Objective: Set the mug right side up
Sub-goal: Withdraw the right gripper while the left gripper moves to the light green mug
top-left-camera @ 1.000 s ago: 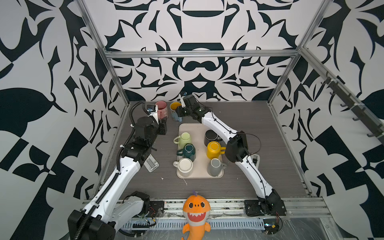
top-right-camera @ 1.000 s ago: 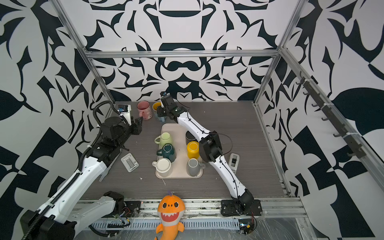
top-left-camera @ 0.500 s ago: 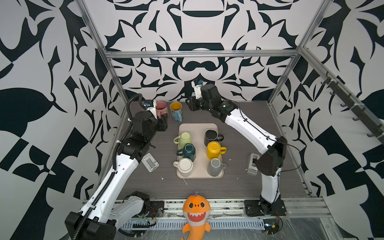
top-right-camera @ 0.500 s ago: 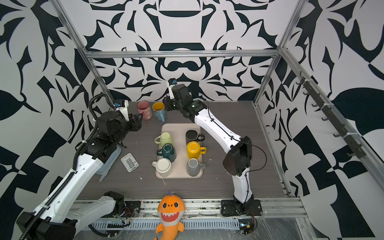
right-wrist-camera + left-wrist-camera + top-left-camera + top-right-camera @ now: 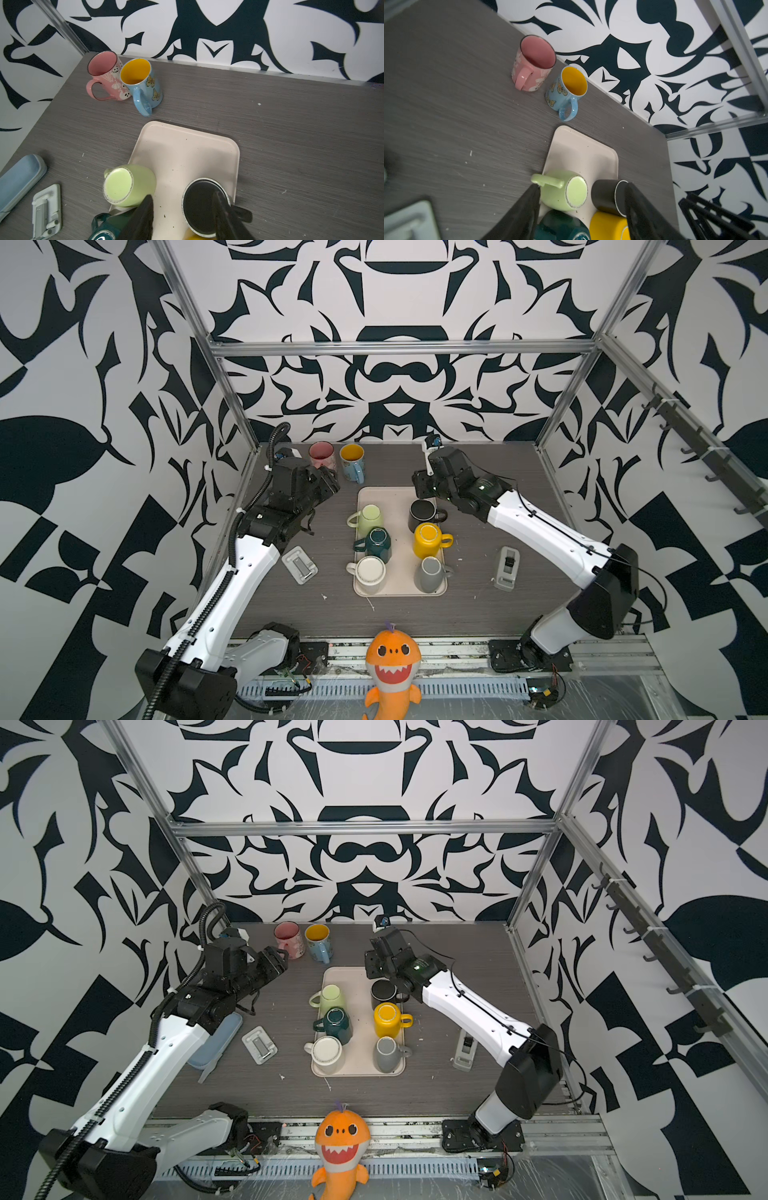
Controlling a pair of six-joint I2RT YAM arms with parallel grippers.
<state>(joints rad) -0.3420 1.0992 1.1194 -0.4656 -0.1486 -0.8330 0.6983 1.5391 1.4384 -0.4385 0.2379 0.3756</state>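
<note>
Several mugs stand bottom up on the beige tray: light green, teal, white, yellow and grey. A black mug shows a white-ringed end on top. A pink mug and a blue butterfly mug stand upright by the back wall. My left gripper hangs open and empty left of the tray's far end. My right gripper is open and empty above the tray's far right corner, near the black mug.
A grey phone stand lies left of the tray and a grey tape dispenser to its right. A light blue case sits under my left arm. An orange shark plush sits at the front rail. Patterned walls enclose three sides.
The right gripper has drawn back from the blue mug at the back and both grippers have opened wider. The right arm swung right and now hangs over the tray's far end.
</note>
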